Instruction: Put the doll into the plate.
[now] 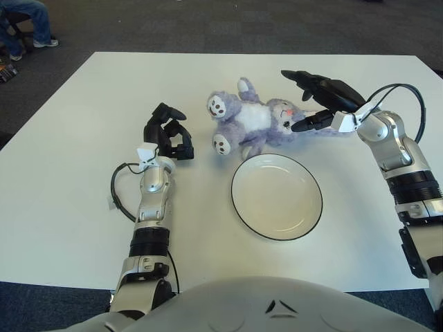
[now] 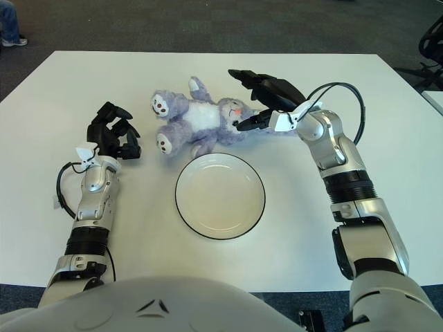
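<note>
Bench (image 1: 69, 173) surface, white and broad, filled most of what we saw, with dark carpet (image 1: 208, 24) beyond its far edge. On it lay the doll (image 1: 252, 121), a purple and white plush animal on its back, its feet pointing toward our left and its head toward our right. Just in front of the doll, nearer to us, sat the plate (image 1: 277, 197), round and white with a thin dark rim, holding nothing; the doll's lower edge came close to the plate's far rim, but we could not tell whether the two touched. Our right hand (image 1: 320, 104) was at the doll's head end, its dark fingers (image 1: 308, 79) spread wide: the upper ones reached out above the head, while a lower one came in at the face from the right. The fingers had not closed on the plush, and we could not tell whether any of them touched it. A black cable (image 1: 408, 97) looped up from the right wrist. Our left hand (image 1: 166, 135) showed to the left of the doll, a little apart from it, over the bench, with its fingers curled inward and holding nothing. A thin black cable (image 1: 118, 197) ran beside the left forearm. In the far left corner, off the bench, we saw a person's legs in blue jeans (image 1: 31, 17).
</note>
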